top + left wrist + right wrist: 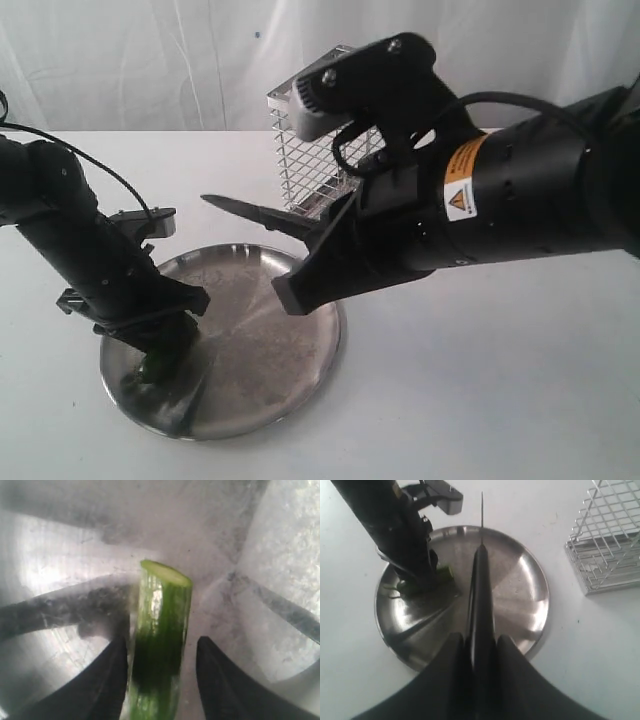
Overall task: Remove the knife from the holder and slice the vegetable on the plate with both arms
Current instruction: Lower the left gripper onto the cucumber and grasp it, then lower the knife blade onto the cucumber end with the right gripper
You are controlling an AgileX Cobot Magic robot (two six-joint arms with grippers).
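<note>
The right gripper [480,641] clenches the knife [481,590], its blade out over the plate [525,600]. The left gripper [161,647] is released, jaws flanking the vegetable [164,605], which lies at the plate's 8 o'clock in the exterior view. The holder [607,545] stands off the plate's 1 o'clock.

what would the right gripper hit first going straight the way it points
Likely the plate: the right gripper, holding the knife, tilts down toward its middle. The left gripper is just beside that line; depth unclear.
</note>
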